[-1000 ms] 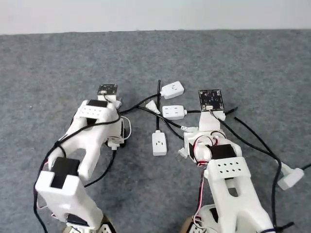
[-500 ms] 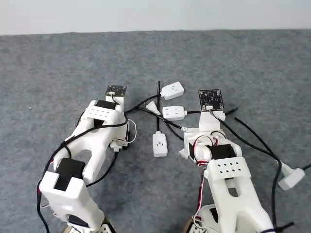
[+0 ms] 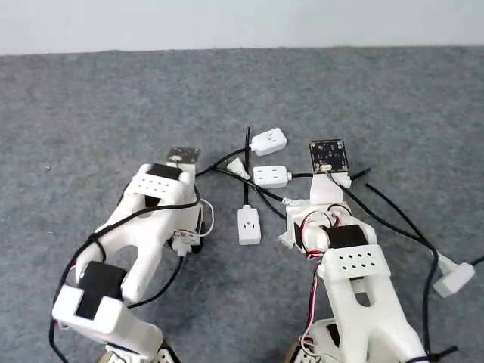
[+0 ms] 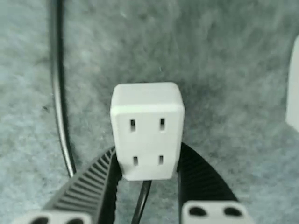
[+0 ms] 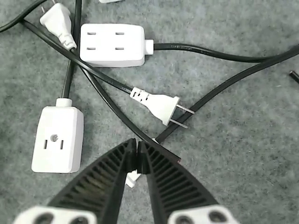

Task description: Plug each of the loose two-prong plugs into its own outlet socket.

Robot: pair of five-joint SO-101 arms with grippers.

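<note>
My left gripper (image 4: 147, 156) holds a white socket block (image 4: 147, 116) by its near end. My two black fingers press on its two sides. The block has two pairs of slots, and every slot is bare. A black cord (image 4: 57, 93) lies on the mat just beside it.

My right gripper (image 5: 137, 147) is closed tight, with the finger tips touching each other. A little white bit (image 5: 132, 178) peeks out from under them. I cannot tell if I am pinching it.

A loose two-prong plug (image 5: 159, 105) lies flat on the mat, just past my right tips. Farther away is a double socket block (image 5: 111, 45) with its slots up and bare. A long cord (image 5: 205, 48) comes out of its right end. A single socket block (image 5: 57, 138) lies between my two arms, and nothing is in it yet. A second white plug (image 5: 58, 19) lies just left of the double block, beside the cords.

One more socket block (image 3: 268, 140) sits at the far end of the pile. A white cord end (image 3: 454, 276) lies far to the right, well apart from the rest.

All of it rests on a fuzzy grey mat (image 3: 393, 106). A pale wall (image 3: 227, 23) runs along the far side.
</note>
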